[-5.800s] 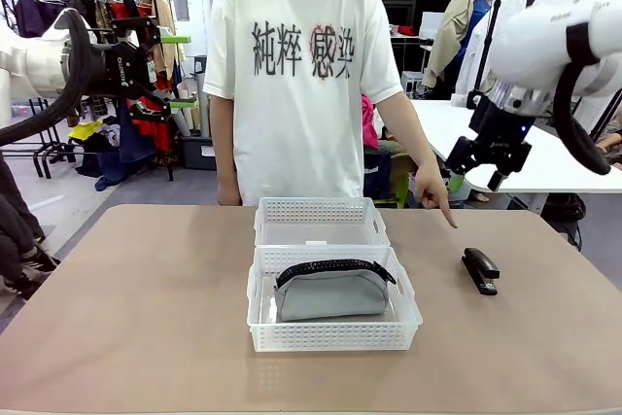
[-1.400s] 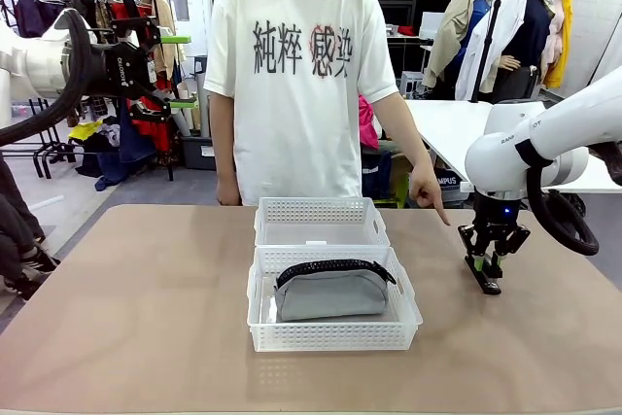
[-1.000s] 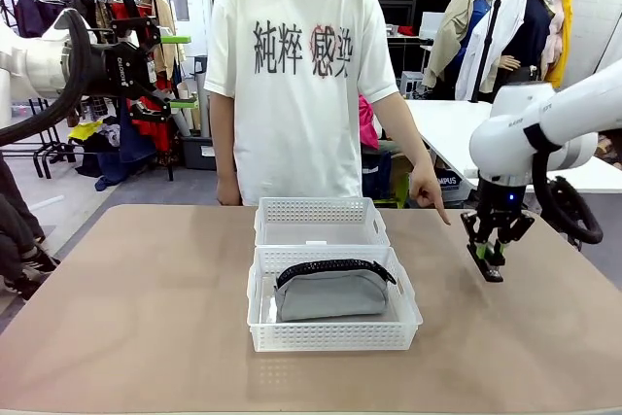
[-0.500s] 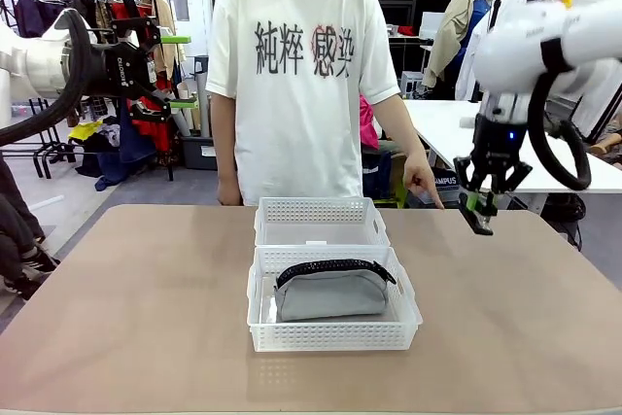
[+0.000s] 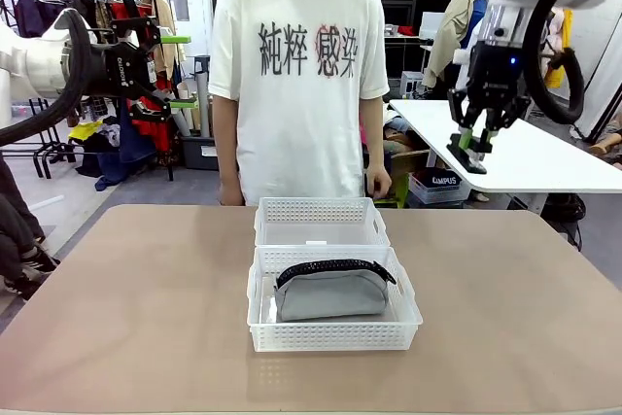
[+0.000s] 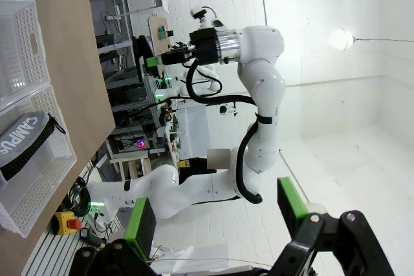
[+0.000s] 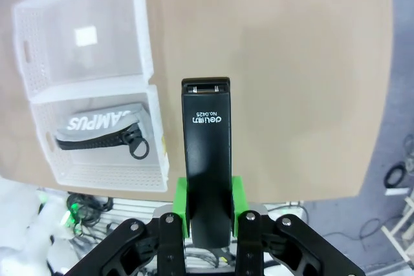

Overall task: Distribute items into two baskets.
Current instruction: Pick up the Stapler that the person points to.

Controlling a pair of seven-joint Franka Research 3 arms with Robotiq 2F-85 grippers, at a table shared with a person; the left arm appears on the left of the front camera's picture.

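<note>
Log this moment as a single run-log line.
right gripper: shut on stapler, raised above table | left gripper: open, idle | pouch: in near basket | far basket: empty

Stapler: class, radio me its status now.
Right end effector shut on stapler, high above table. Left end effector open, empty. Pouch in near basket; far basket unobstructed.
</note>
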